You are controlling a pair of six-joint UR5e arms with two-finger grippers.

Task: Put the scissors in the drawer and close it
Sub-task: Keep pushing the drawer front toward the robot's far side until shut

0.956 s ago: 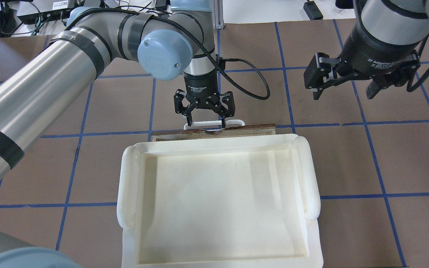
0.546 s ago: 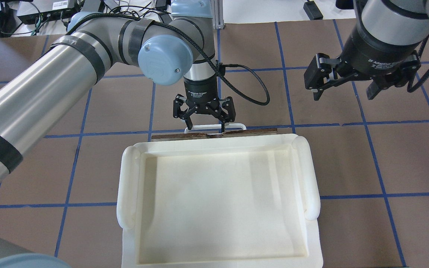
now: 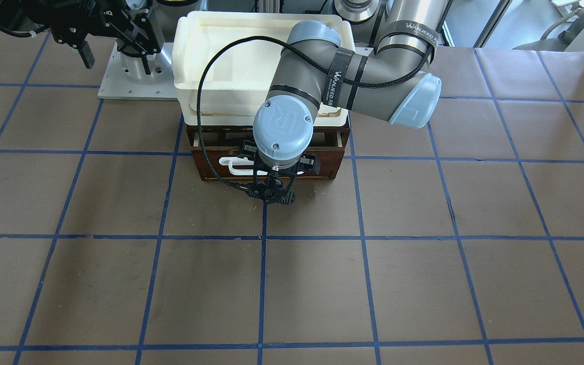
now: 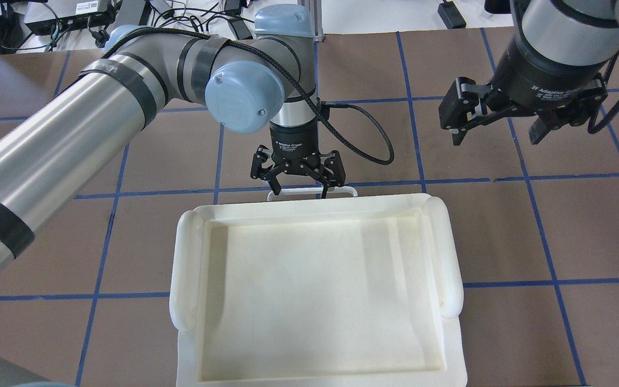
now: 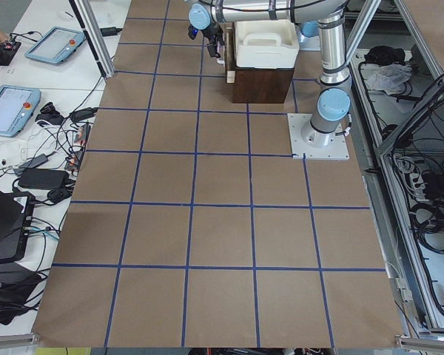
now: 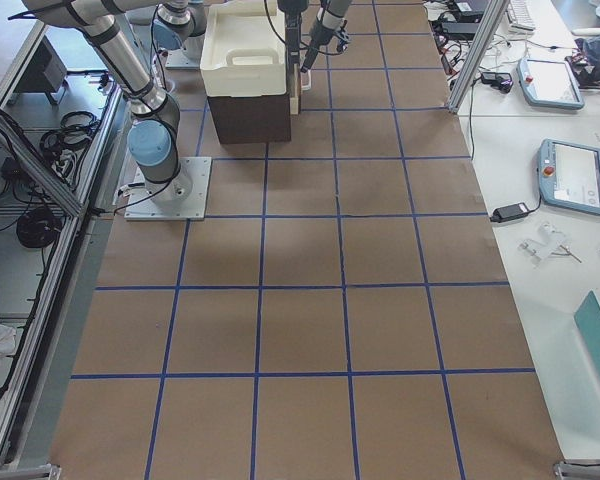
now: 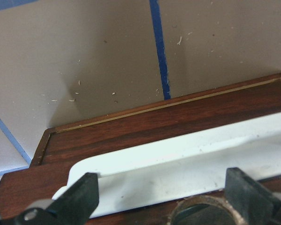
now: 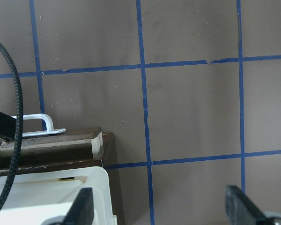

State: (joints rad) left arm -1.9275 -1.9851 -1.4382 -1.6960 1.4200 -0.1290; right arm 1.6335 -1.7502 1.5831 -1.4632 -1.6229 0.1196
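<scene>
Now the drawer (image 7: 131, 133) sits partly open beneath the white tray (image 4: 309, 204).

white tray (image 6: 242, 45) atop dark cabinet (image 6: 248, 118) | drawer front (image 6: 295, 95) out from cabinet | right arm base (image 6: 155, 150) near

- The tray (image 4: 181, 279) fills the overhead view's lower middle, atop the cabinet (image 5: 260, 85).
- The drawer handle (image 4: 342, 190) juts just past its upper edge.
- The left gripper (image 4: 300, 191) sits at the handle; the right gripper (image 4: 496, 138) is upper right, well apart.
</scene>
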